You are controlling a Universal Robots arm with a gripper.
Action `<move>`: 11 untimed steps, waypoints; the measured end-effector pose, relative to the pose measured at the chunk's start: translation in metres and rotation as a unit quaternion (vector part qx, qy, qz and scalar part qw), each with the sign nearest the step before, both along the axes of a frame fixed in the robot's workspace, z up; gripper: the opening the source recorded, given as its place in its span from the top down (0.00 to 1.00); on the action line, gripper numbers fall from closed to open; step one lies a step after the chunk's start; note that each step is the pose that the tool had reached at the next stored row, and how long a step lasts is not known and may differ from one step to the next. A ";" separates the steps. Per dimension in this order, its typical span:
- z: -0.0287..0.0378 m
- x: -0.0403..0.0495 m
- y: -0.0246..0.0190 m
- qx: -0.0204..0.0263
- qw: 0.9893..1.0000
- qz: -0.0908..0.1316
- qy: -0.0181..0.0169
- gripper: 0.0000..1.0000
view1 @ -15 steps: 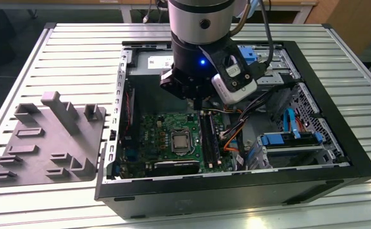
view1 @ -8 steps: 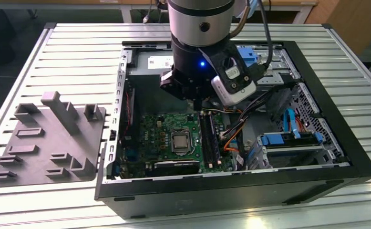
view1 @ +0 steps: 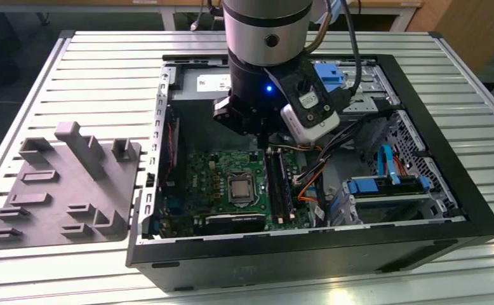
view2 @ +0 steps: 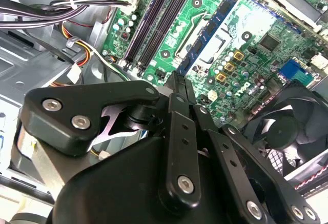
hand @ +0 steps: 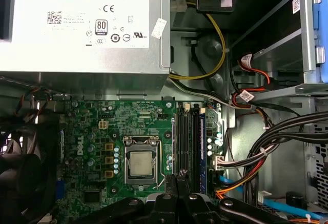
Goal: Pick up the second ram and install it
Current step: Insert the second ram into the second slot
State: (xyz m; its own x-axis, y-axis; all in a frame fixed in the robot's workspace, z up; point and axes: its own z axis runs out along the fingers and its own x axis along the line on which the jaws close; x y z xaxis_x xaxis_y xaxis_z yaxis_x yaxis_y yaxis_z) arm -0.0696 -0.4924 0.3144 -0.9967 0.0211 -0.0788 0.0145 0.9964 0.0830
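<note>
My gripper [view1: 268,141] hangs inside the open computer case, just above the far end of the memory slots [view1: 279,184] on the green motherboard [view1: 217,171]. Its fingers [view2: 177,83] are pressed together, and a blue memory stick shows between them in the second wrist view. The gripper's tips [hand: 179,177] overlap one end of the slots [hand: 189,142]. In those slots, to the right of the processor [hand: 140,163], stand long dark strips, one with a bluish edge. From these frames I cannot tell whether one of the strips is the second ram.
A grey plastic tray [view1: 61,190] with upright blocks lies on the slatted table at the exterior view's left. Inside the case are the power supply [hand: 82,24], bundled cables [hand: 266,152], a fan [view2: 287,131] and blue drive brackets [view1: 374,185].
</note>
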 end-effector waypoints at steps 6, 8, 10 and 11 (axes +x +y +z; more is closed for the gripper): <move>-0.0037 0.0000 0.0000 0.000 1.000 0.000 0.000 0.88; -0.0044 0.0000 0.0000 0.000 1.000 -0.001 0.000 0.88; -0.0052 0.0000 0.0000 0.000 1.000 -0.002 0.000 0.88; -0.0057 0.0001 0.0000 0.000 1.000 -0.002 0.000 0.88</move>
State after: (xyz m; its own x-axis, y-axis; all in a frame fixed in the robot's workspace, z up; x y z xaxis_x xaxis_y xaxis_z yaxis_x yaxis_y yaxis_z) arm -0.0695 -0.4924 0.3087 -0.9966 0.0260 -0.0788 0.0194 0.9964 0.0831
